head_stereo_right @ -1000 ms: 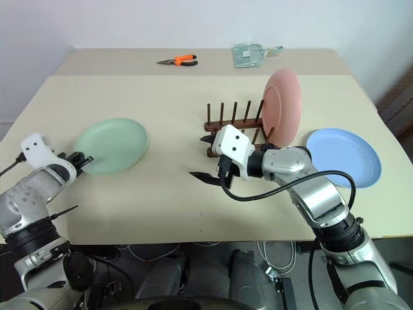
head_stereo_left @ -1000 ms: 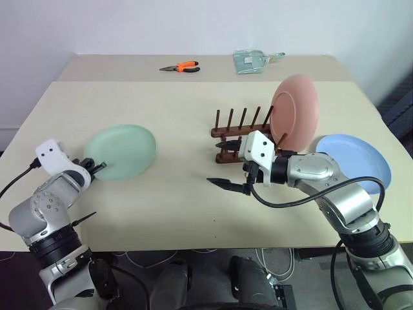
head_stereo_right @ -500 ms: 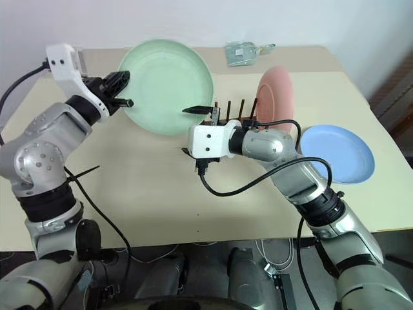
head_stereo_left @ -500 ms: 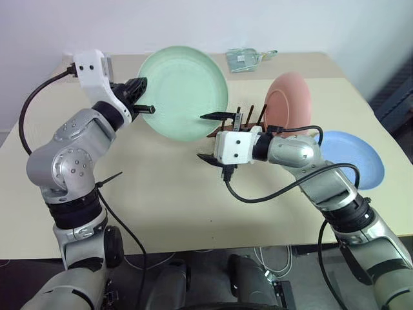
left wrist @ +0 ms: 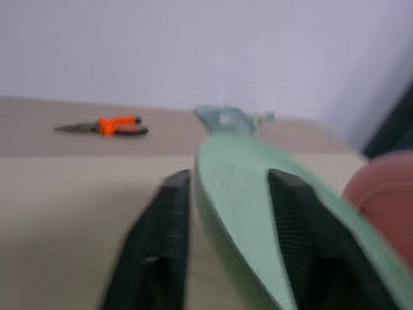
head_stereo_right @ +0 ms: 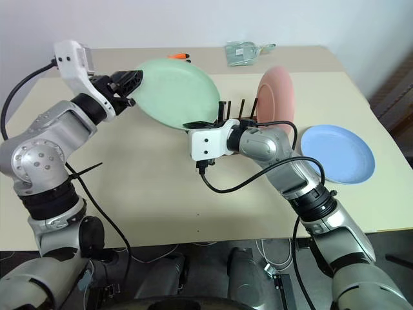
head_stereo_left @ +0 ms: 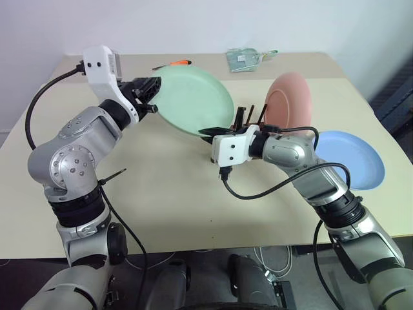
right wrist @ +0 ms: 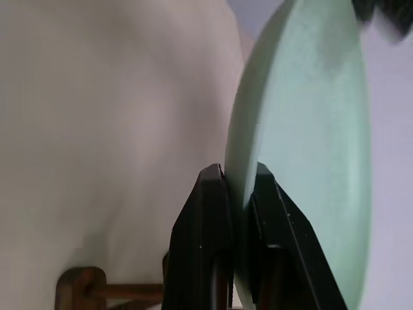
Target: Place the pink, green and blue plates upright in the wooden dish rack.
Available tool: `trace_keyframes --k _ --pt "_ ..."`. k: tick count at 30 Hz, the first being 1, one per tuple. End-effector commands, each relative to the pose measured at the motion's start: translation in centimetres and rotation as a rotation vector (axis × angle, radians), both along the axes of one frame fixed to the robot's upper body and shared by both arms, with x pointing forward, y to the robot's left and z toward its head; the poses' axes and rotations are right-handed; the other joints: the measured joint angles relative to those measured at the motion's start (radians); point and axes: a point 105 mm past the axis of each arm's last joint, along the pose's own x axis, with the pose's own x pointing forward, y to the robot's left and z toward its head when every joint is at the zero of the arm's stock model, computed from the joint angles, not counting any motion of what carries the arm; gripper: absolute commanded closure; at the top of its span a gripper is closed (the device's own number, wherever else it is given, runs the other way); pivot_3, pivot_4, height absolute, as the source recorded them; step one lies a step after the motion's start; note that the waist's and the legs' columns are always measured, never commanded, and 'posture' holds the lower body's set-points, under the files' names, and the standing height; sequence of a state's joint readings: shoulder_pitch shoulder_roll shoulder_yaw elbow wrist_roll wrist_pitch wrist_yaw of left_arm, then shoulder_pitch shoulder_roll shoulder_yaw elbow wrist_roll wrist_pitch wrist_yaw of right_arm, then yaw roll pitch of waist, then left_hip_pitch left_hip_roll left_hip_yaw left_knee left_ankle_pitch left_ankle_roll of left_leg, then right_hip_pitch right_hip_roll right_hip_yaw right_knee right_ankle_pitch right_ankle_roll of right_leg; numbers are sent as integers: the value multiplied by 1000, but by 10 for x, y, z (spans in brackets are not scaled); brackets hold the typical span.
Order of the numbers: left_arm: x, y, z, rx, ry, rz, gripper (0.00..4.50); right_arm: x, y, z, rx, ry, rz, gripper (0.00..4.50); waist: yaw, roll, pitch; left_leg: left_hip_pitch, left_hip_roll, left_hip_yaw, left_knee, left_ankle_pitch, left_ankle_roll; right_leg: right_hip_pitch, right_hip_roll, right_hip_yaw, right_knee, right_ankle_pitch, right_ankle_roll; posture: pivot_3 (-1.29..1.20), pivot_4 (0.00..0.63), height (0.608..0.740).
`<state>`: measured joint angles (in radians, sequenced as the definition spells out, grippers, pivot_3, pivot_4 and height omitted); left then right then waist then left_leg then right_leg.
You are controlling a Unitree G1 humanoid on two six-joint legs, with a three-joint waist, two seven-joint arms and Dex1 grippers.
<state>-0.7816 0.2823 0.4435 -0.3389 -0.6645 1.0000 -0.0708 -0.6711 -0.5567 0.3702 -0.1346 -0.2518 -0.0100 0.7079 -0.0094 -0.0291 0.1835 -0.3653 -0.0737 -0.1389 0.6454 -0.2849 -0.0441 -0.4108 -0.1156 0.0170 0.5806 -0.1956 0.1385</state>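
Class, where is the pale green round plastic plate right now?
In the head views, the pale green round plastic plate is in the air left of the wooden dish rack, between the left gripper and right gripper.

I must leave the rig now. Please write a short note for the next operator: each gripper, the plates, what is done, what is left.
Right gripper: shut on the green plate's rim, above the table.
Left gripper: fingers open around the plate's opposite rim.
Pink plate: upright at the right end of the wooden dish rack, done.
Blue plate: flat on the table, right of the rack.
Left: slot in the green plate, then the blue.
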Motion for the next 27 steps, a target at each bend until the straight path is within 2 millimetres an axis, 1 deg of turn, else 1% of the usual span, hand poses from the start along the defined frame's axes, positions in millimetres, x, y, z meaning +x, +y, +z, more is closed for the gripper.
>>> trace_keyframes --k 1,2,3,4,5,6,8,9,10,11,12,13,16,17,19,27 --pt "-2 33 30 -111 -115 129 359 -7 -5 35 161 -52 -1 4500 -1 0 0 0 0 0 0 0 0 0 0 0 0 0 0 0 150 740" --pt "-1 50 27 -56 -122 212 56 -9 -15 49 286 30 -7 4500 -3 0 0 0 0 0 0 0 0 0 0 0 0 0 0 0 150 740" --pt "-1 60 22 16 -130 260 56 -13 -25 62 414 121 -3 4500 -6 1 0 1 0 0 -1 0 0 0 0 0 0 0 0 0 150 740" --pt "-2 66 15 83 -132 277 56 -16 -36 73 531 211 5 4500 -10 2 1 1 0 1 -2 0 0 -1 1 1 0 0 0 0 150 740" --pt "-2 65 6 125 -123 251 56 -20 -44 81 617 281 14 4500 -8 3 1 2 1 1 -2 1 -1 -1 1 2 0 0 0 0 150 740" --pt "-3 60 -4 160 -110 209 56 -23 -49 86 681 340 19 4500 -4 3 1 3 1 2 -3 2 -3 0 1 3 1 0 -1 0 150 740" --pt "-6 48 -20 242 -92 138 56 -30 -57 94 767 427 32 4500 3 3 0 3 1 1 -3 0 0 0 1 3 0 0 -1 0 150 740" --pt "-9 37 -34 285 -75 66 56 -30 -62 97 842 494 24 4500 6 2 0 3 1 0 -3 0 1 1 1 2 0 0 -1 0 150 740" --pt "-17 18 -55 337 -39 -53 56 -30 -68 100 933 571 22 4500 4 3 0 2 1 0 -2 -1 1 1 1 1 -1 0 -2 0 150 740" --pt "-25 3 -72 372 -8 -156 56 -30 -72 101 1008 647 22 4500 4 3 1 2 1 0 -2 -1 1 1 1 2 -1 0 -4 0 150 740" --pt "-32 -7 -83 392 13 -224 56 -31 -74 101 1052 699 24 4500 3 3 1 1 1 0 -2 -1 1 1 0 2 -1 -1 -5 0 150 740" --pt "-37 -14 -91 408 23 -271 56 -31 -75 100 1082 743 21 4500 4 3 1 1 1 0 -2 -1 1 1 0 2 -1 -1 -6 0 150 740" --pt "-62 -45 -120 477 70 -479 56 -24 -79 91 1157 830 -61 4500 0 4 1 -1 1 0 -2 -1 1 -2 0 2 -1 -1 -6 0 150 740" --pt "-68 -50 -124 488 76 -519 56 -22 -81 89 1184 847 -82 4500 -2 5 1 -1 2 1 -2 -1 1 -3 0 2 -1 -1 -6 0 150 740" --pt "-72 -56 -127 482 80 -551 56 -18 -83 88 1222 873 -105 4500 -2 6 0 -3 2 2 -2 0 1 -4 0 2 -1 -1 -6 0 150 740" --pt "-71 -57 -123 468 70 -548 56 -6 -90 73 1238 961 -200 4500 -3 7 0 -3 2 2 -2 0 2 -4 0 2 -1 -1 -6 0 150 740"
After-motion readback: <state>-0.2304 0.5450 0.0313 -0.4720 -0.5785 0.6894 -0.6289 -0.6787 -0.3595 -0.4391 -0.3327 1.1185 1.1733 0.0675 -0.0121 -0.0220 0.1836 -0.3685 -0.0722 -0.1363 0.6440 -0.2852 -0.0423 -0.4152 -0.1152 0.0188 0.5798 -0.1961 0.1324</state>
